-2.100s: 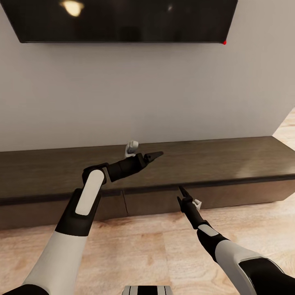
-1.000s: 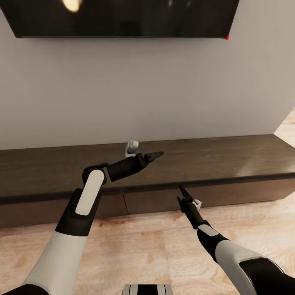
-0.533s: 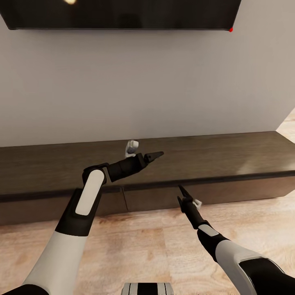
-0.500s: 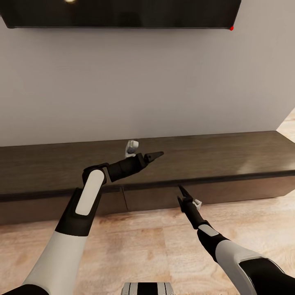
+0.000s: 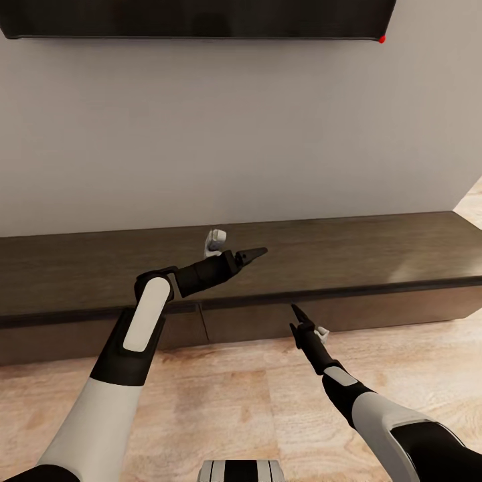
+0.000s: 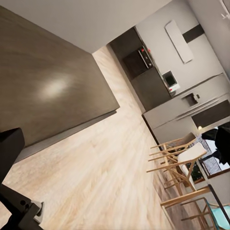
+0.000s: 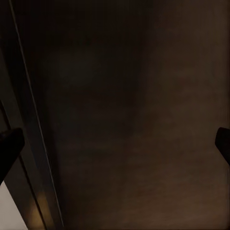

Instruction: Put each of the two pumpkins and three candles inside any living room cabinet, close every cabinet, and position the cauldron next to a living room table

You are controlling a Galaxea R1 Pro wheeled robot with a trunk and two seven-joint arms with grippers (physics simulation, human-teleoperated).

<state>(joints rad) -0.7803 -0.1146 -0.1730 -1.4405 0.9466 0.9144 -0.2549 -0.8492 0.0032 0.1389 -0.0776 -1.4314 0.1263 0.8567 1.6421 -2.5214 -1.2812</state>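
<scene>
The long low dark-brown cabinet (image 5: pixel 375 251) runs along the wall in front of me, its flat top bare. My left gripper (image 5: pixel 260 252) hovers over the middle of that top, and its fingertips (image 6: pixel 9 146) stand wide apart, so it is open and empty. My right gripper (image 5: pixel 294 311) points at the cabinet's front panel (image 7: pixel 124 120) from close by. It is open too, with one fingertip (image 7: pixel 9 146) at each side of the right wrist view. A vertical seam (image 5: pixel 203 326) divides two front panels. Pumpkins, candles, cauldron and coffee table are out of view.
A black wall-mounted TV (image 5: pixel 201 17) hangs above the cabinet on a pale wall. Light wooden floor (image 5: pixel 234 402) lies between me and the cabinet. In the left wrist view, wooden chairs (image 6: pixel 177 163) and dark kitchen units (image 6: pixel 143 67) stand far off past the cabinet's end.
The whole head view has shifted: the TV has slid upward and the cabinet sits slightly higher, so the camera moved. Both arms hold the same pose.
</scene>
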